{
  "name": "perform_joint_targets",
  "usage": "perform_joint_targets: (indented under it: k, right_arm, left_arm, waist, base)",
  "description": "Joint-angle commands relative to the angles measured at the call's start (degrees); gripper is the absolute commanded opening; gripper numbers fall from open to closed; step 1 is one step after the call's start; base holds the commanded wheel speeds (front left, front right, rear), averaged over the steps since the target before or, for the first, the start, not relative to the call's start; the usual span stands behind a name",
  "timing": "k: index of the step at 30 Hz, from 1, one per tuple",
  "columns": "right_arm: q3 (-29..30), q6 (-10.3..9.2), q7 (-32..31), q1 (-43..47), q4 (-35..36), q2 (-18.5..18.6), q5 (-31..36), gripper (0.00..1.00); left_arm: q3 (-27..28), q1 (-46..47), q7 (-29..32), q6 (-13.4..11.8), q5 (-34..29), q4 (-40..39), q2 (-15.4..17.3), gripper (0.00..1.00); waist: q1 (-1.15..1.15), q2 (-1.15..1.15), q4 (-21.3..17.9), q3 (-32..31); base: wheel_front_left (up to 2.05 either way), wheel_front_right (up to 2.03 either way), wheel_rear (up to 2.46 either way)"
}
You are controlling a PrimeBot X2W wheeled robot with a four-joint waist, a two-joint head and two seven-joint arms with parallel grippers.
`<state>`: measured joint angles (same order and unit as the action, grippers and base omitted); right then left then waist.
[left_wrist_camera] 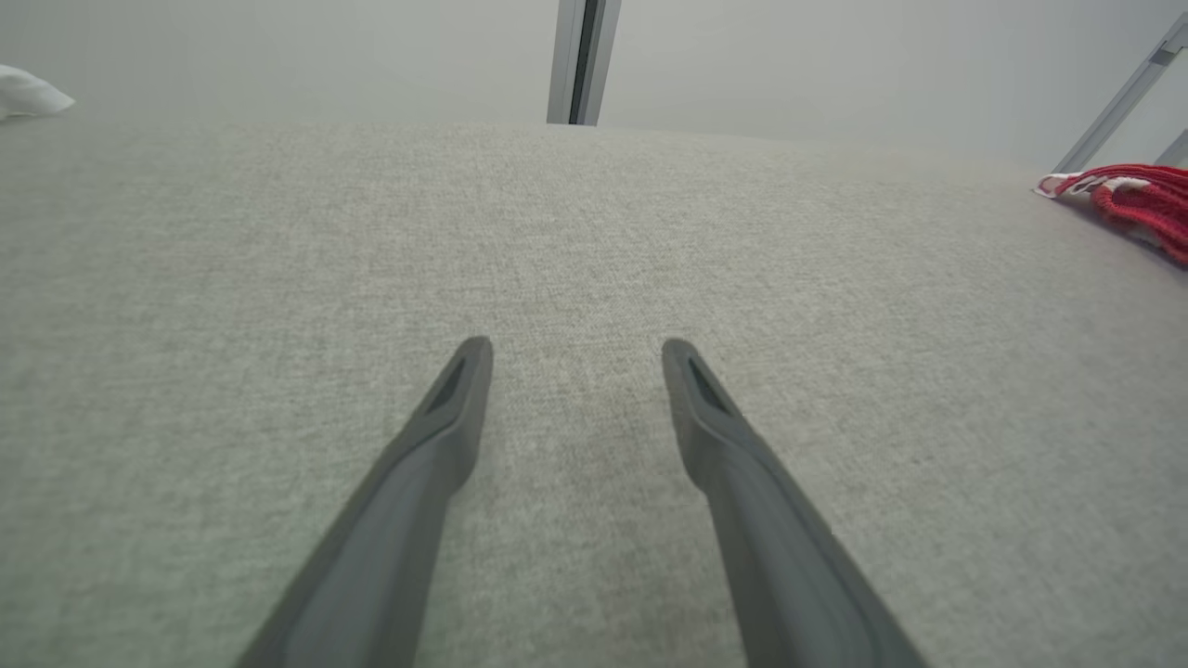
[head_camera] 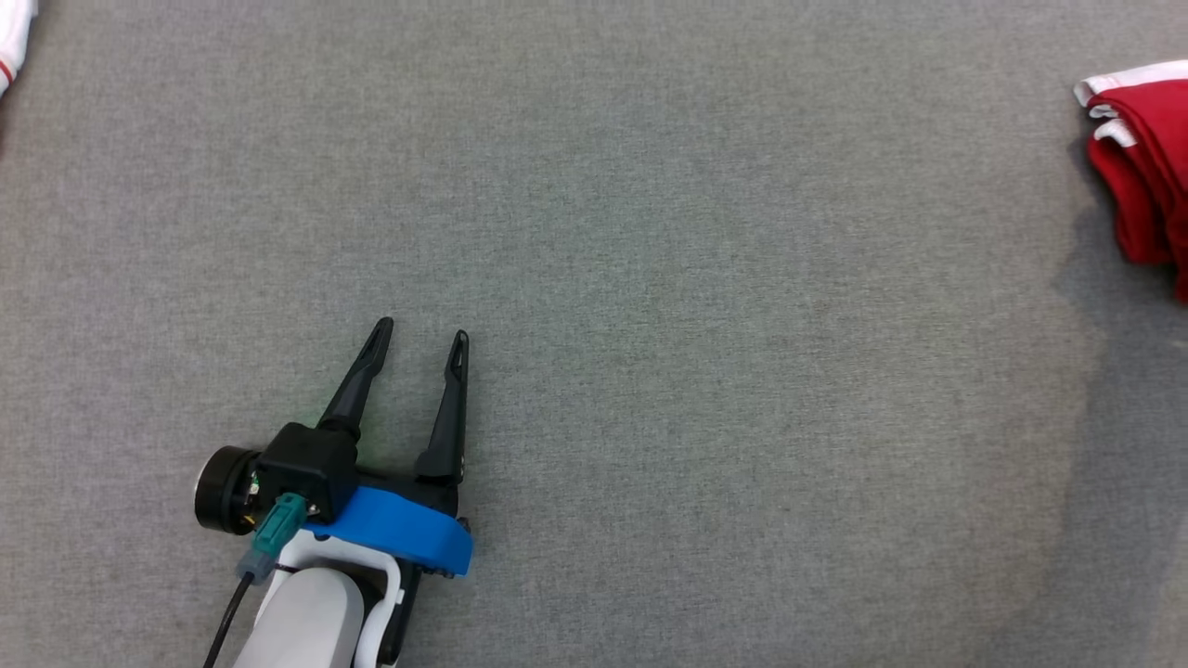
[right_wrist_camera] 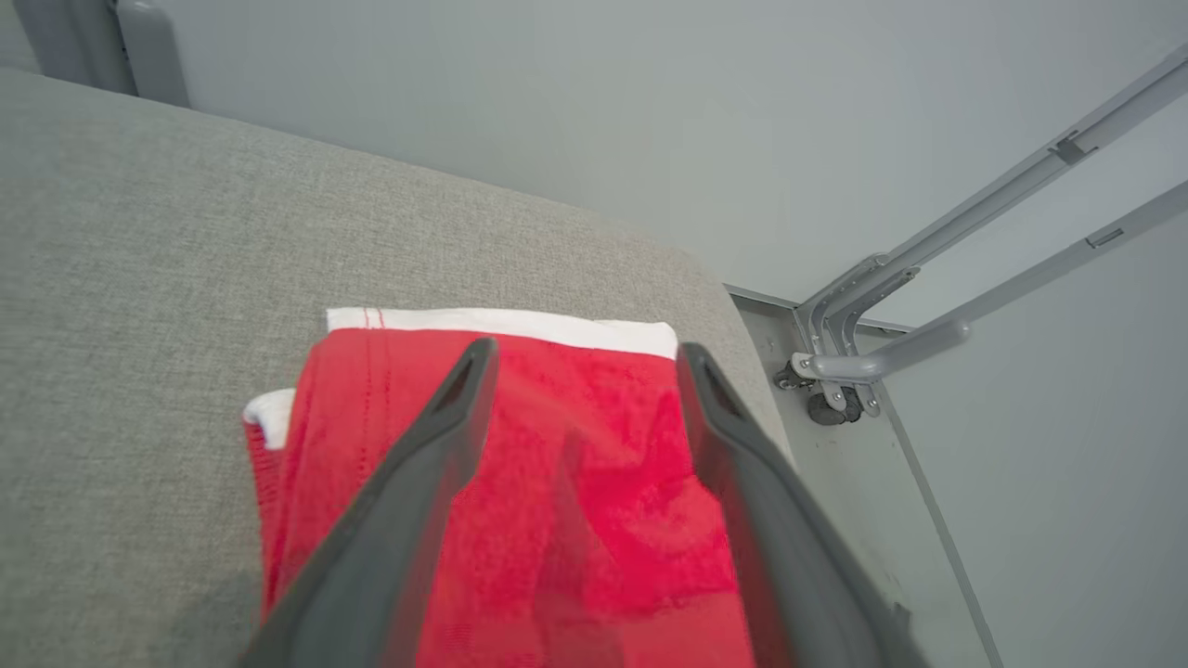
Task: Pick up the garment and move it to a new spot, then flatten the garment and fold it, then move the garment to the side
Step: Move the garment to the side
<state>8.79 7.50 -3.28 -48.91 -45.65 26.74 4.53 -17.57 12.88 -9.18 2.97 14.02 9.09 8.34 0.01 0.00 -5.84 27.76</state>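
Note:
The garment [head_camera: 1143, 167] is red with white trim and lies folded at the far right edge of the grey table. It also appears far right in the left wrist view, garment [left_wrist_camera: 1134, 199]. In the right wrist view the garment [right_wrist_camera: 603, 492] lies flat under my right gripper [right_wrist_camera: 587, 357], whose jaws stand open above it with nothing pinched between them. My left gripper [head_camera: 419, 336] hovers open over bare grey cloth at the lower left, far from the garment; the same open left gripper [left_wrist_camera: 575, 351] holds nothing.
A white cloth [head_camera: 14, 42] pokes in at the top left corner, white cloth [left_wrist_camera: 30, 93]. The table's right edge drops off just past the garment, beside a grey metal frame [right_wrist_camera: 891, 315] and a pale wall.

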Motion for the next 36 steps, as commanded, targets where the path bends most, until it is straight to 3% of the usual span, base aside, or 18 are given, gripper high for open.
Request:
perform_joint_targets:
  k: [1,8,15,26,36]
  right_arm:
    - [-0.20,-0.02,1.30,-0.88,-0.31,-0.97,-0.40,1.00]
    - [-2.62,-0.02,6.83,0.86,-0.41,-5.22,-1.27,1.00]
    - [-2.77,-0.02,12.89,5.33,1.08,-12.37,-0.87,1.00]
    - [-0.25,-0.02,18.04,24.28,11.82,-22.67,2.81,1.00]
    - [-6.54,-0.01,18.49,40.21,22.59,-23.76,-7.91,1.00]
  left_arm:
    - [-0.04,0.77,-0.30,-0.25,0.30,0.50,-0.01,1.00]
    - [1.91,2.01,-1.14,-1.14,1.65,2.70,0.43,1.00]
    - [5.50,-0.41,-2.99,-2.63,4.73,6.91,0.45,1.00]
    - [7.97,-6.59,-5.22,-2.95,7.73,11.26,-0.67,1.00]
    - [7.02,-10.86,-5.82,-2.69,8.56,12.03,-2.28,1.00]
  waist:
    - [-0.01,0.00,-0.54,-0.76]
    - [-0.01,0.00,-1.55,-5.13]
    - [-0.01,0.00,-2.11,-11.73]
    - [-0.01,0.00,1.04,-19.94]
    - [-0.01,0.00,2.51,-23.15]
  base:
    - [0.00,0.00,0.00]
    - [0.00,0.00,0.00]
    - [0.00,0.00,0.00]
    - [0.00,0.00,0.00]
    - [0.00,0.00,0.00]
